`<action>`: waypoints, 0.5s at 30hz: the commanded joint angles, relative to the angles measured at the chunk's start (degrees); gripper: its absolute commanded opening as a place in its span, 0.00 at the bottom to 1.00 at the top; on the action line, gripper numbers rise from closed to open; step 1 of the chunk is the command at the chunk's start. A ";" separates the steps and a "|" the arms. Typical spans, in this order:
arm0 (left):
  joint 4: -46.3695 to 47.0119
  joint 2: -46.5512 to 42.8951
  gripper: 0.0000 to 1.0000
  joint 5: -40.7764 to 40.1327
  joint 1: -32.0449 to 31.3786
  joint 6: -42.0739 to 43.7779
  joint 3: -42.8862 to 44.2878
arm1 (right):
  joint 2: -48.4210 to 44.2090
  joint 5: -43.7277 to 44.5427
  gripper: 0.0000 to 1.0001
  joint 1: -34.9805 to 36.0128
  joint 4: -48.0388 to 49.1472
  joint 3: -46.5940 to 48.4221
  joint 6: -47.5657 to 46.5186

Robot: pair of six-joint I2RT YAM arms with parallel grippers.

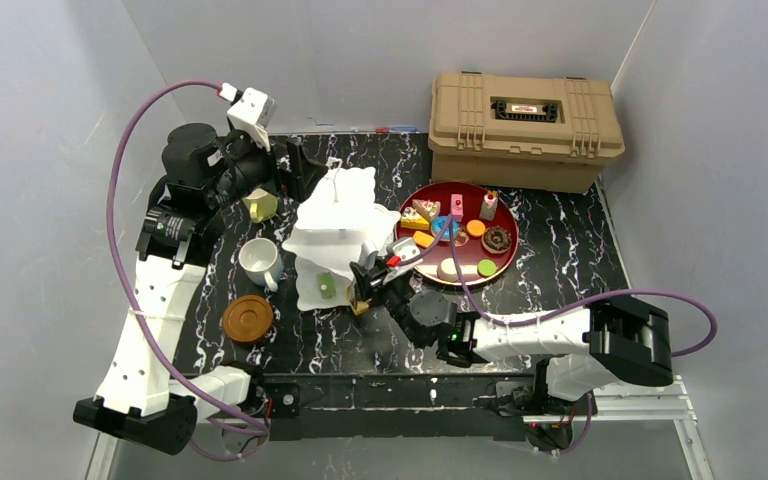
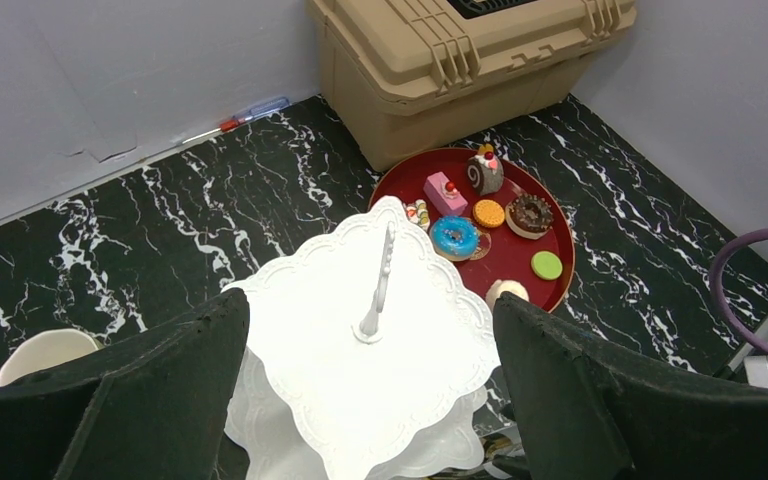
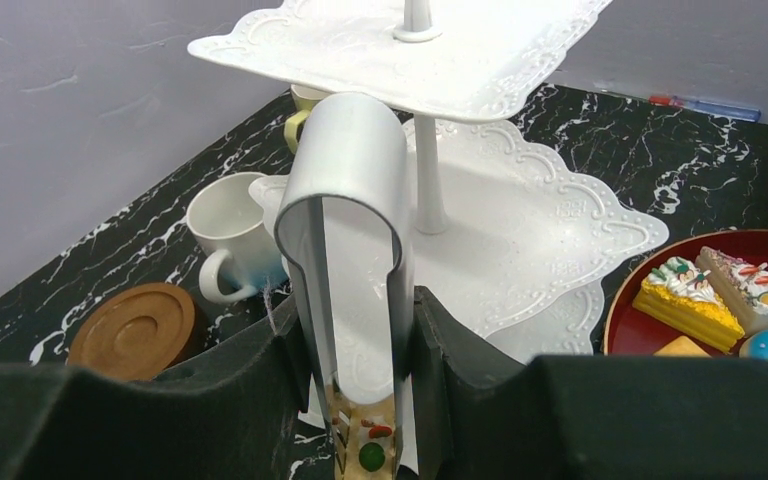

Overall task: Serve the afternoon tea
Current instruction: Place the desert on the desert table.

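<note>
right gripper (image 3: 360,350): clamped on white U-shaped tongs (image 3: 345,170) to ferry toy pastry (image 3: 368,452) onto white three-tier scalloped stand (image 3: 530,235) | left gripper (image 2: 370,365): apart above stand

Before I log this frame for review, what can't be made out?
Pastry in the tongs: right wrist, cut off by bottom edge.
Green mug: top view, partly behind left arm.
Stand's lower tiers: left wrist, under the top tier.

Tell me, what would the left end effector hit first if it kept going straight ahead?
Probably the top tier of the white cake stand, perhaps its upright handle: the open left end effector faces it nearly level, handle nearly centred between the fingers. Depth is unclear.
</note>
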 commanded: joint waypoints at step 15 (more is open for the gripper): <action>0.59 -0.19 0.88 3.77 0.26 1.13 -0.47 | -4.14 13.91 0.01 1.71 17.95 -6.06 -7.11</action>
